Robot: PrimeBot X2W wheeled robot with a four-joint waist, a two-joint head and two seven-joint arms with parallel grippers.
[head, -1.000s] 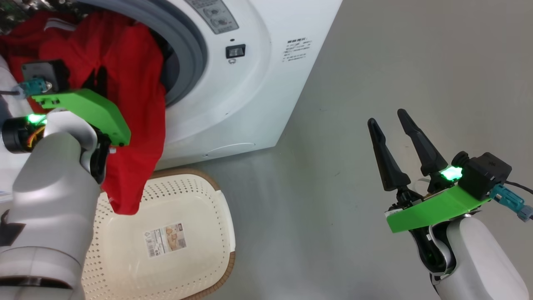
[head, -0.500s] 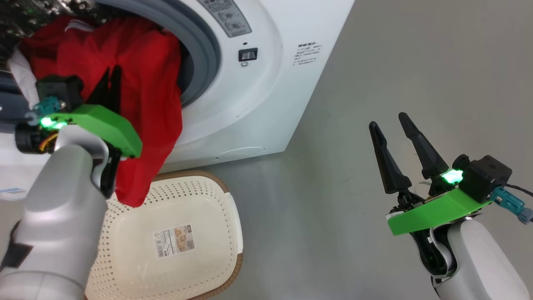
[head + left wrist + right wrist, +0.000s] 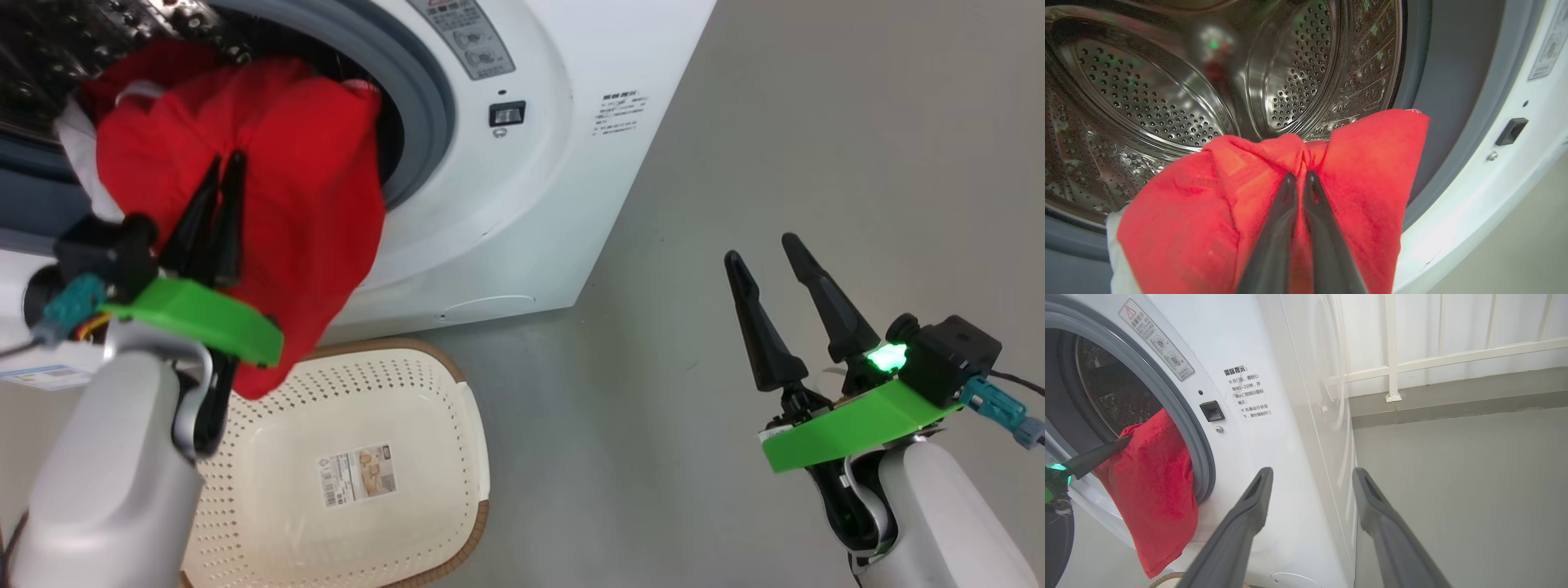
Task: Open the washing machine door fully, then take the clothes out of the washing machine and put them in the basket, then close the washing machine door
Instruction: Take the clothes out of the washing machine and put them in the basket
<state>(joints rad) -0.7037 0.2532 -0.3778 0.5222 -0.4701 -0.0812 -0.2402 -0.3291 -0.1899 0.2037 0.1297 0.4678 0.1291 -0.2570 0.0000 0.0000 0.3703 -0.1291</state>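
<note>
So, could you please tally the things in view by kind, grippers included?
washing machine: 1
basket: 1
red clothes, one bundle: 1
grippers: 2 (left gripper shut on the red clothes, right gripper open)
Total: 5

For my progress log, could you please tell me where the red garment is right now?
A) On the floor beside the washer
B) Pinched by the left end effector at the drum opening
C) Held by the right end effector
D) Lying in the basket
B: the left end effector is shut on the red garment, which drapes out of the washing machine above the basket; the right end effector is open, holding nothing.
</note>
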